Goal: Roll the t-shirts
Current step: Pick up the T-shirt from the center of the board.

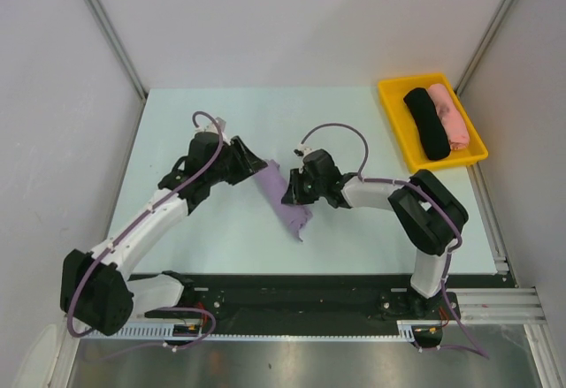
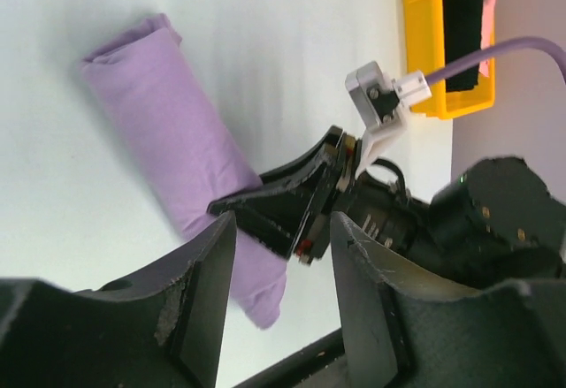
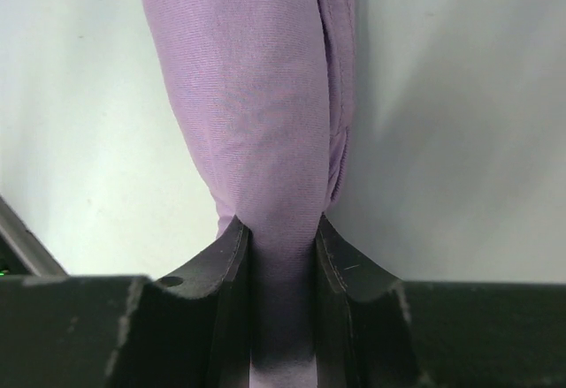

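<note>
The right claw (image 3: 281, 233) is pinched nearly closed on the lavender t-shirt (image 3: 256, 96). Its two dark fingers (image 3: 232, 269) press in from either side, so the cloth narrows to a waist between them. The shirt is a soft, fine-knit fabric rolled into a long tube, with a seamed fold running down one side. It lies on the pale, smooth worktop (image 1: 221, 114) at about the middle, angled from far left to near right. Its near end is looser and flatter than the rest.

Just to the far left of it, the left claw (image 2: 281, 224) is about half open. Its black, scuffed fingers (image 2: 199, 308) are apart and nothing is gripped between them. Through the gap, the roll and the right claw clamped on it can be seen. The left claw does not touch the cloth.

At the far right corner of the worktop sits a yellow plastic tray (image 1: 393, 110), rectangular with a raised rim. Two more rolled shirts lie inside it side by side and touching. The black t-shirt (image 1: 427, 123) is on the left and the pink t-shirt (image 1: 449, 114) on the right.
</note>
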`<act>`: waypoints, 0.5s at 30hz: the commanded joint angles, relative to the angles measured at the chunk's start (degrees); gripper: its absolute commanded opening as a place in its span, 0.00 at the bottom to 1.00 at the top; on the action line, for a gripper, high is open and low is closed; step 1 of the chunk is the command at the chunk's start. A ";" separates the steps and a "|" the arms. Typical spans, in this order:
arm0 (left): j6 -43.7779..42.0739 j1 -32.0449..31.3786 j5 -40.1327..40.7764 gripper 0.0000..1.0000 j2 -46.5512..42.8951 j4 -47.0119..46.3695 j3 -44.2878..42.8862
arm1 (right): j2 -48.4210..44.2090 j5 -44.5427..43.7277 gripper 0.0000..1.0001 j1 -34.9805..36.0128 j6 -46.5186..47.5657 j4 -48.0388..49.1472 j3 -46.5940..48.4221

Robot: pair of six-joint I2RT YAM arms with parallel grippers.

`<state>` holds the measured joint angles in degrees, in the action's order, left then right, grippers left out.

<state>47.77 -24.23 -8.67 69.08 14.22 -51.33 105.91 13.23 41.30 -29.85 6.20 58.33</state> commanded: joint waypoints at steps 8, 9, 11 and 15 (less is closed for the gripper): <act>-5.75 0.23 -1.97 0.52 -11.59 4.32 7.65 | -10.36 -6.90 0.00 -4.29 11.65 -5.93 -0.49; -6.10 0.23 -2.58 0.52 -12.03 4.59 8.35 | -10.98 -6.82 0.00 -5.08 12.70 -5.93 -0.49; -7.25 0.23 -2.85 0.52 -13.53 5.12 9.05 | -12.91 -6.38 0.00 -6.05 14.11 -7.67 -0.14; -9.18 0.23 -4.51 0.52 -14.85 6.26 10.28 | -14.85 -5.15 0.00 -9.65 18.58 -10.23 1.96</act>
<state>42.35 -24.23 -10.76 56.45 19.57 -41.93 95.29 7.86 34.41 -17.23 -3.11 57.54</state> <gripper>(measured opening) 0.520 0.289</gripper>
